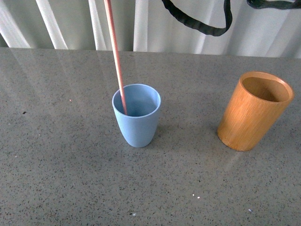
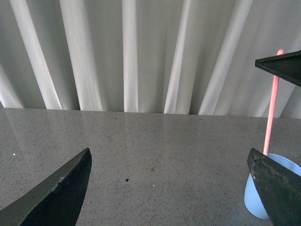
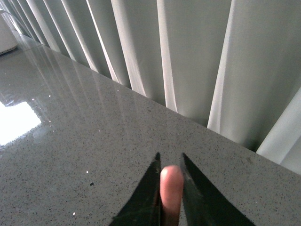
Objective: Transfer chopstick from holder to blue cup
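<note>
the thin pink-salmon chopstick (image 3: 170,190) is pinched at its top end by the right gripper (image 3: 170,188). its lower end stands inside the light-blue tapered cup (image 1: 137,115) on the grey speckled counter (image 1: 61,155). the left gripper (image 2: 169,188) is held wide, with nothing in it. the orange-brown wooden cylindrical holder (image 1: 254,110) is seen well apart from the cup.

Even, soft daylight in all views, diffused through the pale curtain (image 1: 141,23). Tabletop (image 1: 56,165) glossy: faint curtain streaks reflected in front view, a blown-out white glare patch in right wrist view. Weak shadows beside blue cup (image 1: 137,115) and holder (image 1: 254,110). Chopstick (image 3: 170,193) tip blurred close to lens; left pincer (image 2: 169,188) fingers dark, soft-edged.
</note>
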